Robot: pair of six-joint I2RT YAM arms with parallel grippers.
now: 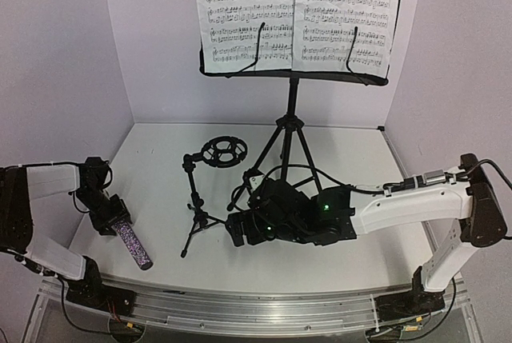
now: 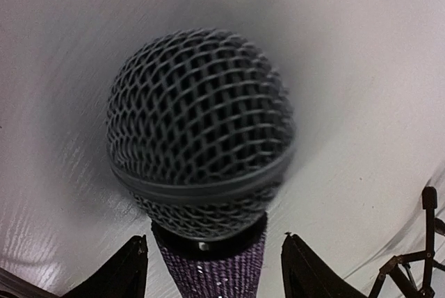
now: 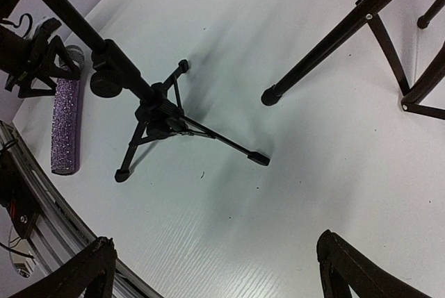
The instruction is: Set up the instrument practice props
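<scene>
Sheet-music pages (image 1: 248, 7) on music stand (image 1: 292, 103), left gripper (image 1: 113, 217) open astride microphone (image 1: 134, 245), right gripper (image 3: 217, 260) wide, empty.

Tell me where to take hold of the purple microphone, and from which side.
Grip the microphone on its handle below the mesh head, from above, with the left gripper straddling it crosswise. It lies flat on the table; the handle is a narrow cylinder, while the round head is wider and may slip.

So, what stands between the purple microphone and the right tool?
Only the small black mic stand stands between the microphone and the right tool. The top view shows it best.
</scene>
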